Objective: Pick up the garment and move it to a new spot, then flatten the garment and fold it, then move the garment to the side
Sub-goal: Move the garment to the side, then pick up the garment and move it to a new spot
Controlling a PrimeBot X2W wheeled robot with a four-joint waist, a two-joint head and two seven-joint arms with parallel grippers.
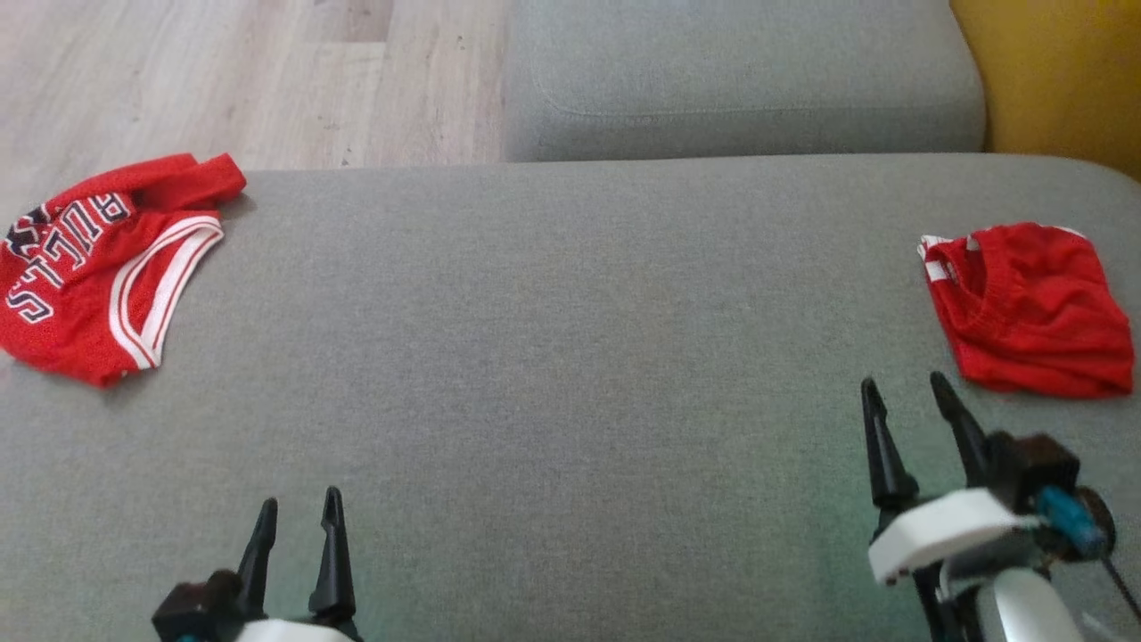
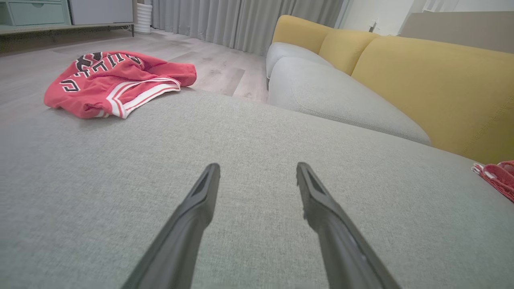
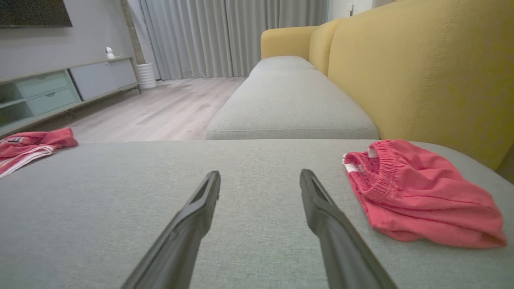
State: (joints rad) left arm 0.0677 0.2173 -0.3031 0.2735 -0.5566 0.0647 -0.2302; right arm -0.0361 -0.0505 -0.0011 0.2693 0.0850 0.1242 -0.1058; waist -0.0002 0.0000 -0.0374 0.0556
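Observation:
Two red garments lie on the grey sofa seat (image 1: 570,357). A red jersey with white trim and lettering (image 1: 98,267) (image 2: 116,82) (image 3: 28,148) is bunched at the far left edge. Red shorts with an elastic waistband (image 1: 1030,308) (image 3: 417,192) (image 2: 500,178) lie folded at the right. My left gripper (image 1: 299,513) (image 2: 257,170) is open and empty over the bare seat at the near left. My right gripper (image 1: 905,388) (image 3: 259,178) is open and empty, just left of and nearer than the shorts.
A second grey seat cushion (image 1: 740,80) lies beyond the seat. The yellow sofa back (image 3: 421,68) rises at the right. Wooden floor (image 1: 223,71) runs past the seat's far left edge, with a low cabinet (image 3: 60,88) and curtains (image 3: 225,36) behind.

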